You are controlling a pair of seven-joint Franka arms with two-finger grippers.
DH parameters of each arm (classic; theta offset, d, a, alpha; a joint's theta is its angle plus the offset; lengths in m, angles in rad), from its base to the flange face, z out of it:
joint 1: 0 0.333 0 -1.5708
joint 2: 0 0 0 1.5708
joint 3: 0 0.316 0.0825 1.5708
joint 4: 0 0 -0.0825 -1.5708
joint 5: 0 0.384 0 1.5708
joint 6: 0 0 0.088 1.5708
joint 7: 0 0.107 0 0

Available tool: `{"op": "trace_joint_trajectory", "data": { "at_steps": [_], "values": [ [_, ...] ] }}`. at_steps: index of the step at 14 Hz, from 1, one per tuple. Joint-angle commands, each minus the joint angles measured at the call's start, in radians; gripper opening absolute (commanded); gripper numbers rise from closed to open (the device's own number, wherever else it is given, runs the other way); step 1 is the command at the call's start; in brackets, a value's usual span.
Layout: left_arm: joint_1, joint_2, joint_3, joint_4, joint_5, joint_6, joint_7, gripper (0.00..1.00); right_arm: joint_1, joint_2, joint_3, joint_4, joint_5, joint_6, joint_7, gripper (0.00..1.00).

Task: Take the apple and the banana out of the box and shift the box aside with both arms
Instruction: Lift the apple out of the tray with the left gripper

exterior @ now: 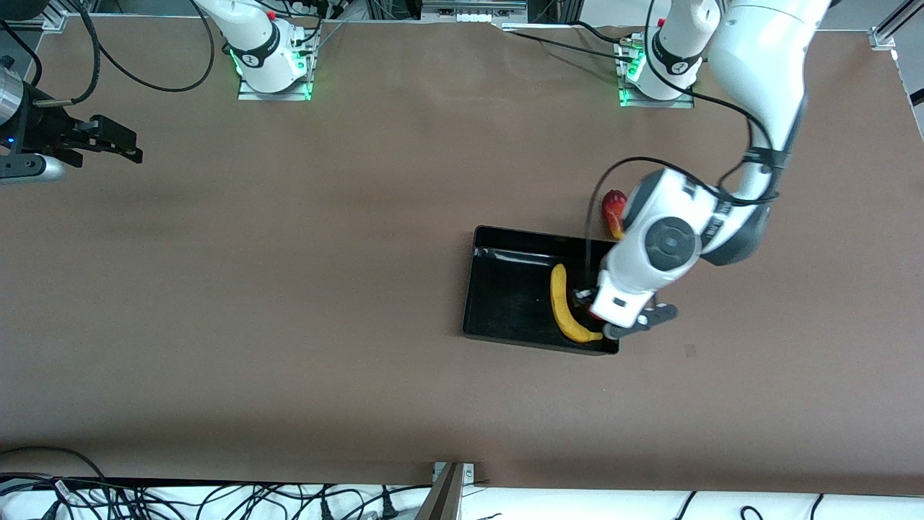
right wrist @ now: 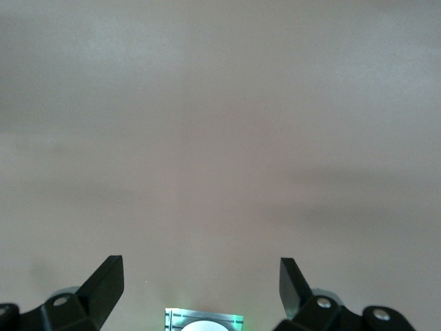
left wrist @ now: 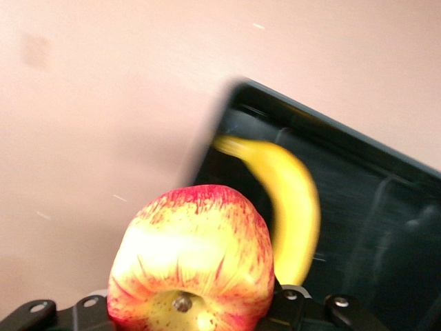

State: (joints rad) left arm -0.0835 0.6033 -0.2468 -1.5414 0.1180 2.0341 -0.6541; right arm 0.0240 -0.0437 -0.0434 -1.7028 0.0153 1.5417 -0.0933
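In the left wrist view my left gripper (left wrist: 194, 307) is shut on the red apple with yellow patches (left wrist: 193, 255). In the front view this gripper (exterior: 626, 323) hangs over the black bin (exterior: 505, 249), at its corner toward the left arm's end. The hand hides most of the apple there. The yellow banana (exterior: 563, 307) lies inside the bin along that end, and it also shows in the left wrist view (left wrist: 293, 200) with the bin (left wrist: 372, 207). My right gripper (exterior: 119, 144) waits open and empty over bare table at the right arm's end, fingers wide apart (right wrist: 200, 276).
A red-and-yellow longish thing (exterior: 613, 209), like a mango, lies on the table by the bin's corner farther from the camera, partly hidden by the left arm. The right arm's base (right wrist: 203, 321) shows to the right of its gripper in the front view. Cables lie along the table's near edge (exterior: 216, 498).
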Motion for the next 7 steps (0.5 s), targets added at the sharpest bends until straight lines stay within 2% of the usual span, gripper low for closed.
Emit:
{"op": "trace_joint_trajectory", "data": {
  "at_steps": [1,5,7],
  "values": [
    [0.091,-0.02,0.024,-0.025,-0.011,-0.051,0.227,0.0,-0.003,0.002,-0.004,0.009,0.02,-0.014,-0.02,1.0],
    [0.2,0.015,0.026,-0.032,0.015,-0.052,0.411,0.0,-0.003,0.002,-0.004,0.009,0.02,-0.017,-0.02,1.0],
    [0.241,0.055,0.009,-0.066,0.127,-0.035,0.424,0.0,-0.003,0.002,-0.004,0.009,0.02,-0.022,-0.022,1.0]
  ]
}}
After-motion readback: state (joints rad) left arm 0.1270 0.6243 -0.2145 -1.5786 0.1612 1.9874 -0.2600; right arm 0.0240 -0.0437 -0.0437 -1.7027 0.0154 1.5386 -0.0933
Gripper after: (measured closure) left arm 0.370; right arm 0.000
